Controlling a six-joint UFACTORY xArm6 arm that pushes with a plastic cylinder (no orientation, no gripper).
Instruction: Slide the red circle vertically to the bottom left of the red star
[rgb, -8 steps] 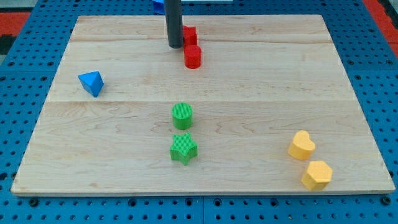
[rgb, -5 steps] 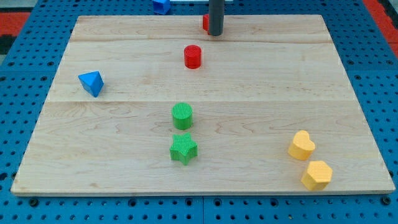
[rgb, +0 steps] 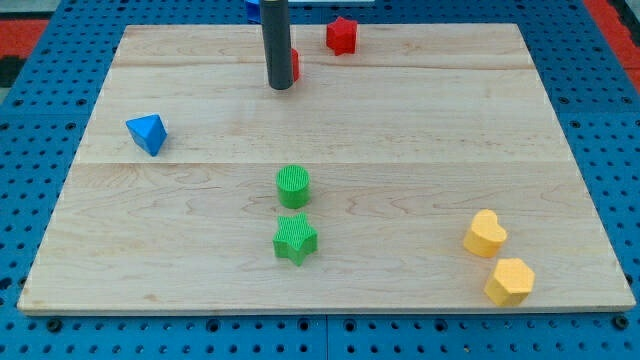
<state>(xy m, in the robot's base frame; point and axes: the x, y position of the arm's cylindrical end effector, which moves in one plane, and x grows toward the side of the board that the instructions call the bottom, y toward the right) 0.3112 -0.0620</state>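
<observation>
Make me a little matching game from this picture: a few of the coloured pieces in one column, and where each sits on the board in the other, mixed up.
Things:
1. red star
2. blue triangle
3. yellow heart
4. green star

Places:
A. near the view's left edge
B. near the view's bottom right, just above a yellow hexagon
C. at the view's top, right of my tip
D. low in the middle, just below a green circle

Pairs: 1-C, 2-A, 3-B, 4-D

My rod (rgb: 277, 45) hides most of the red circle (rgb: 295, 65).
</observation>
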